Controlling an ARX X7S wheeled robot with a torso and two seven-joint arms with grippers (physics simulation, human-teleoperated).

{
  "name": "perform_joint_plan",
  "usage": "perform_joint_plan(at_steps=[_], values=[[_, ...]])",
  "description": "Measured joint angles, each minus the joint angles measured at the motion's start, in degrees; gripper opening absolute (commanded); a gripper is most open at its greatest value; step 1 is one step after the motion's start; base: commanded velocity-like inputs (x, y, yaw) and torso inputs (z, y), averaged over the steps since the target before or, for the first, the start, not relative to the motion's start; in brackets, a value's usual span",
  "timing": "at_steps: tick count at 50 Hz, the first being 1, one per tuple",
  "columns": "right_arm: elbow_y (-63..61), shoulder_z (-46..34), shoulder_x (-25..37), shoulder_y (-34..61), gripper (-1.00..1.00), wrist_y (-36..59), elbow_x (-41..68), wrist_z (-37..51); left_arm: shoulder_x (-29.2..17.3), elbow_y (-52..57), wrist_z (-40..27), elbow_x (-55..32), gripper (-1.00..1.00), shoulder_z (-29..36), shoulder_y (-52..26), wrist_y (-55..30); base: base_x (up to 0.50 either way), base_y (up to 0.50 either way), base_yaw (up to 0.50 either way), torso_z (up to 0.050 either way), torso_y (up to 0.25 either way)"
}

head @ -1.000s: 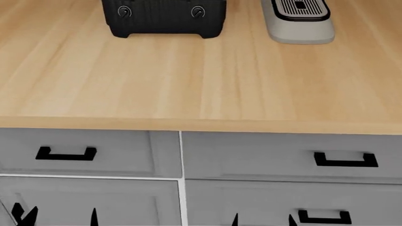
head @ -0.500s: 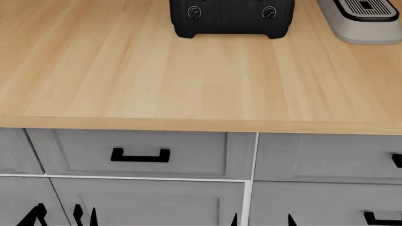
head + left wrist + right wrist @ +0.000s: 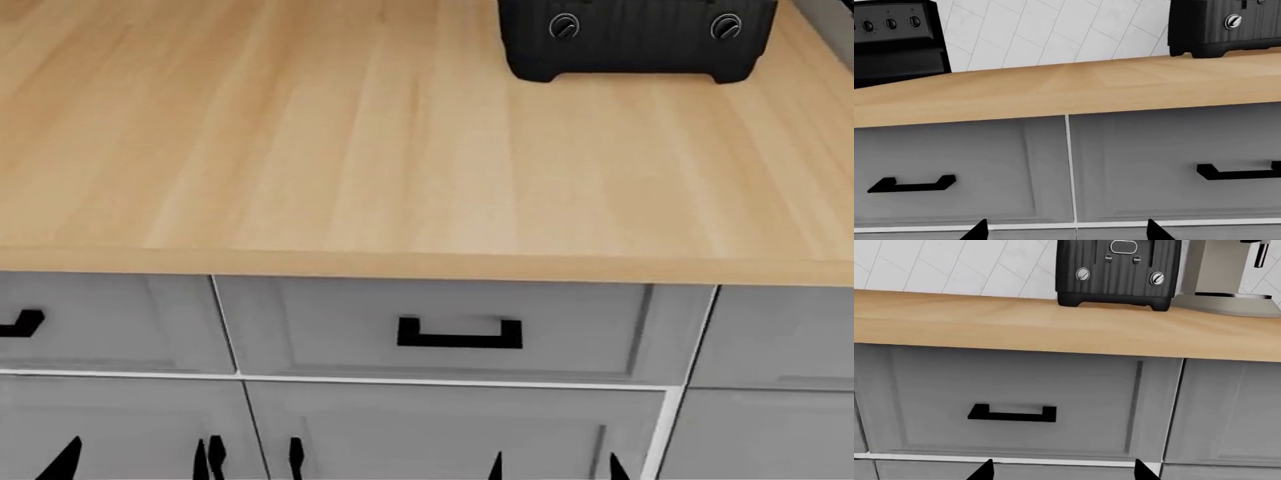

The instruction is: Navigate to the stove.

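Observation:
The stove (image 3: 895, 44) shows only in the left wrist view, as a black back panel with round knobs at the far end of the wooden countertop (image 3: 1054, 87). Its glass top and front are out of view. It does not show in the head view or the right wrist view. My left gripper (image 3: 1066, 232) is open and empty in front of the grey drawers; only its fingertips show in the head view (image 3: 131, 465). My right gripper (image 3: 1064, 472) is also open and empty, low in front of a drawer, and shows in the head view (image 3: 557, 468).
A black ribbed toaster (image 3: 638, 40) with two round knobs stands at the back of the countertop (image 3: 334, 150). A grey coffee machine (image 3: 1227, 280) stands beside it. Grey drawers with black handles (image 3: 459, 335) run below the counter edge, close in front of me.
The head view has slid left along the counter: the toaster moved from upper left of centre to the upper right, and the coffee machine has nearly left that view. The grippers stayed open.

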Motion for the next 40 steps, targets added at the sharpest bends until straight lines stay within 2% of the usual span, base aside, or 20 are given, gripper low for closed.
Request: perform_joint_plan(at_steps=[40], values=[[-0.8, -2.0, 1.3, -0.5, 1.0, -0.7, -0.6, 2.7, -1.3, -0.2, -1.2, -1.5, 1.0, 1.5, -0.4, -0.3, 0.0, 0.5, 0.0, 0.0, 0.0]])
